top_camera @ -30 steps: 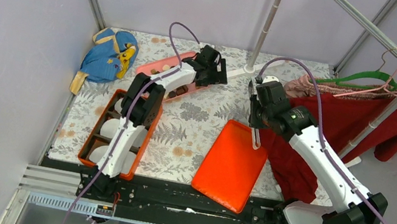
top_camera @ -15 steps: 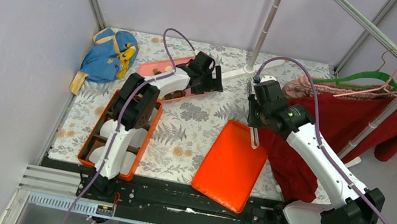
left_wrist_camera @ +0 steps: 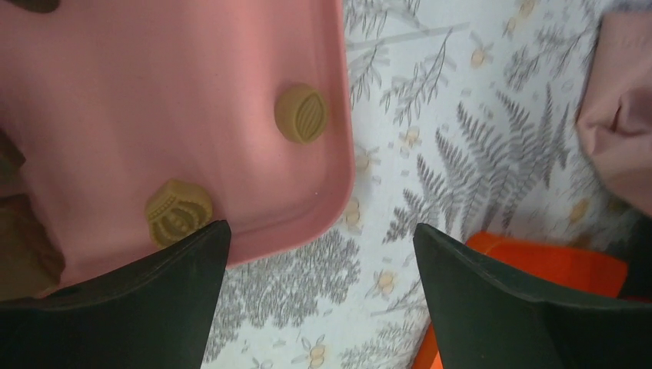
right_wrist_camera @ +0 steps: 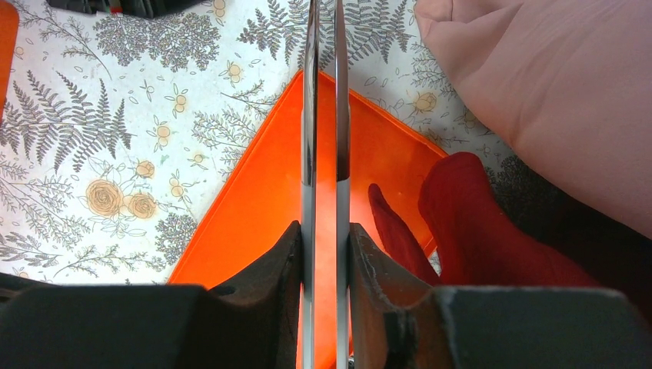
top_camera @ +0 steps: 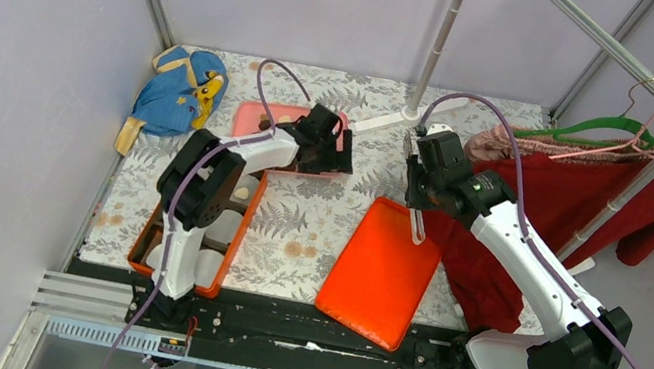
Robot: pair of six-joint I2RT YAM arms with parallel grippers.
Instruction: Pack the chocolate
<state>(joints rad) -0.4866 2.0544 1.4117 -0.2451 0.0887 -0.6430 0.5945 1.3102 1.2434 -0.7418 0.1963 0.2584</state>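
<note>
Down at the right end of the pink tray (top_camera: 249,115) and pulling it around, the left gripper (top_camera: 335,145) is standing wide apart and gripping nothing.

- A blue cloth bundle (top_camera: 178,97) is lying well off to this gripper's left, past the tray.
- An orange divided box (top_camera: 241,227) is sitting near and left of it, partly under the arm.
- In the left wrist view (gripper (left_wrist_camera: 319,231)), two light brown chocolate pieces (left_wrist_camera: 301,113) are resting on the tray (left_wrist_camera: 154,100). One is sitting just ahead of the left fingertip. The other is farther ahead, close to the tray's rim. Neither is lying between the jaws.
- The right finger is low over the floral tablecloth (left_wrist_camera: 461,154).

An orange lid (top_camera: 379,270) is lying flat to the right of the left gripper and beneath the right gripper (top_camera: 417,195).

The right gripper (right_wrist_camera: 324,231) is clamping narrow on metal tongs (right_wrist_camera: 324,115). The two blades are pressing nearly together and pointing out over the lid's far corner.

A red cloth (right_wrist_camera: 477,231) is lying just right of this gripper, overlapping the lid's edge. A pink cloth (right_wrist_camera: 553,84) is bunching farther right and ahead.
</note>
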